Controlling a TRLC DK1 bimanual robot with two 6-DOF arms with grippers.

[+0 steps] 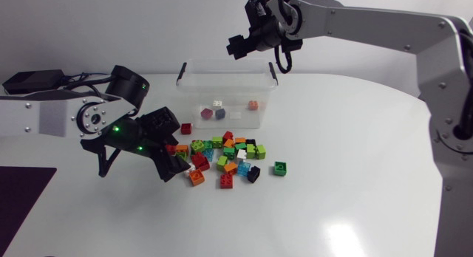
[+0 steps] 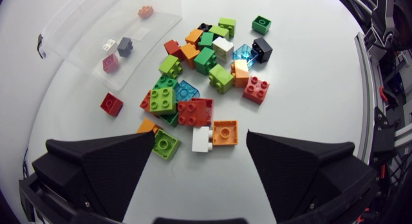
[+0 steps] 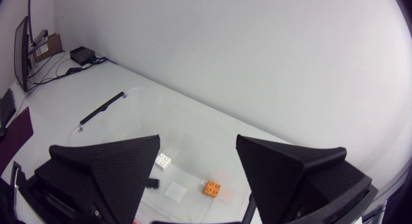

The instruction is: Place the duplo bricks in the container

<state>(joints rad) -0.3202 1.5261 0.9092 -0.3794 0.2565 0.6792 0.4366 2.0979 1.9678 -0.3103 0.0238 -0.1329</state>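
The clear container stands on the white tabletop. In the head view it is at 12 o'clock from the loose pile of duplo bricks. Four bricks lie on its floor. A dark-red brick, a white brick and a grey brick are bunched just to the 9 o'clock side of its middle. An orange brick sits apart at their 3 o'clock.

The pile is a tight scatter of red, green, orange, black, white and pale blue pieces, many touching. A stray red brick lies off its 10 o'clock edge, between pile and container. A lone green brick lies clear of the pile at 3 o'clock.

The left pincer is down at the pile's 9 o'clock edge. Its fingers are spread wide and grip nothing. The left wrist view shows a white block and an orange block side by side, touching, just ahead of the gap between the fingers. A lime block lies beside the white block, close to one fingertip.

The right pincer hangs well above the tabletop, at 12 o'clock from the container's middle. Its fingers are also parted and empty. The right wrist view looks down between them into the container. It shows the orange and white bricks on the floor and a black handle clip along one rim.
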